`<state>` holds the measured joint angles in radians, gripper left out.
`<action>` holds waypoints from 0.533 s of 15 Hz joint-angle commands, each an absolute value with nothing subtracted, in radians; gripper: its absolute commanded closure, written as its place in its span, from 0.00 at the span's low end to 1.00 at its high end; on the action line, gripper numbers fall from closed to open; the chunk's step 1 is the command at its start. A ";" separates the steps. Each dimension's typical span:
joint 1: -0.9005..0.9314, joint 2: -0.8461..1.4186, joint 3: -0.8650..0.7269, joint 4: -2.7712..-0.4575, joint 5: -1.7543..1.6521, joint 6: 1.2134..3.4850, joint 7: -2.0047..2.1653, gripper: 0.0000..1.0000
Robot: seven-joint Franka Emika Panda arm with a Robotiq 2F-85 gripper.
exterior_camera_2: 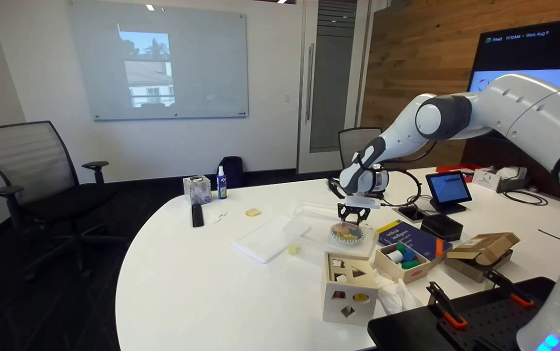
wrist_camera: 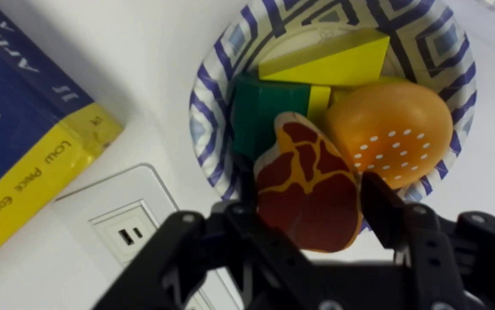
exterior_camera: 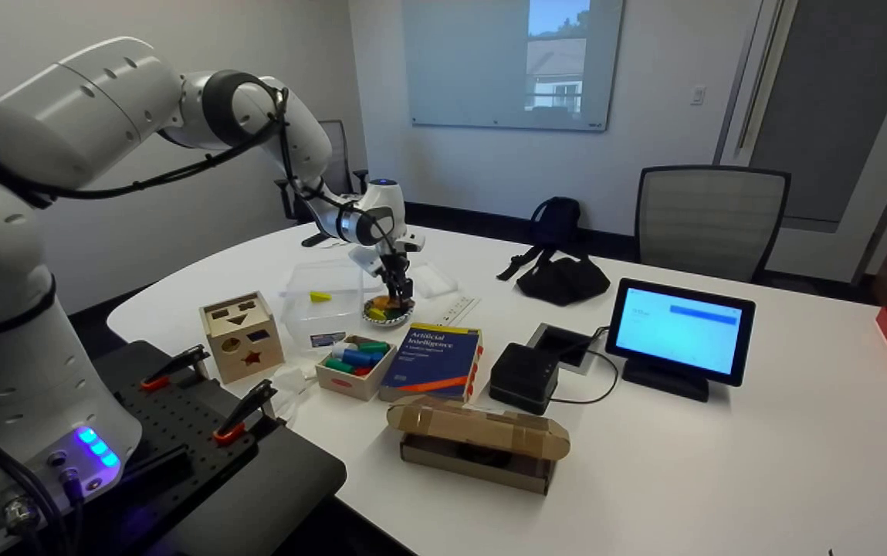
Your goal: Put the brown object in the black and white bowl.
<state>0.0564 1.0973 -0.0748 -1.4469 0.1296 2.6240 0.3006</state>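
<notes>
The brown object [wrist_camera: 305, 215], a toy steak of dark red-brown with tan lines, fills the gap between my fingertips in the wrist view. My gripper [wrist_camera: 307, 185] is shut on it, one finger at each side. The steak is over the near edge of the black and white bowl [wrist_camera: 207, 129]; whether it touches the bowl's contents I cannot tell. The bowl holds yellow and green blocks and an orange bun-like toy [wrist_camera: 396, 129]. In both exterior views my gripper [exterior_camera: 398, 293] [exterior_camera_2: 353, 214] is pointing down at the bowl [exterior_camera: 389, 322] [exterior_camera_2: 349, 240]; the steak is hard to make out there.
A blue book [exterior_camera: 434, 359] lies beside the bowl. A small wooden box [exterior_camera: 357, 371] of coloured pieces, a wooden cube [exterior_camera: 242, 336], clear plastic bins [exterior_camera: 323, 301] and a table outlet strip [exterior_camera: 458, 310] are near. A black box [exterior_camera: 523, 376] and tan box [exterior_camera: 478, 452] stand beyond the book.
</notes>
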 commanded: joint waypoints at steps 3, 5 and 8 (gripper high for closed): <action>0.054 1.079 -0.072 -1.467 0.133 2.570 0.312 0.00; 0.049 1.064 -0.067 -1.483 0.135 2.561 0.306 0.00; 0.044 1.034 -0.059 -1.510 0.138 2.553 0.295 0.00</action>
<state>0.0503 1.0967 -0.0726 -1.4535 0.1309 2.5890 0.3005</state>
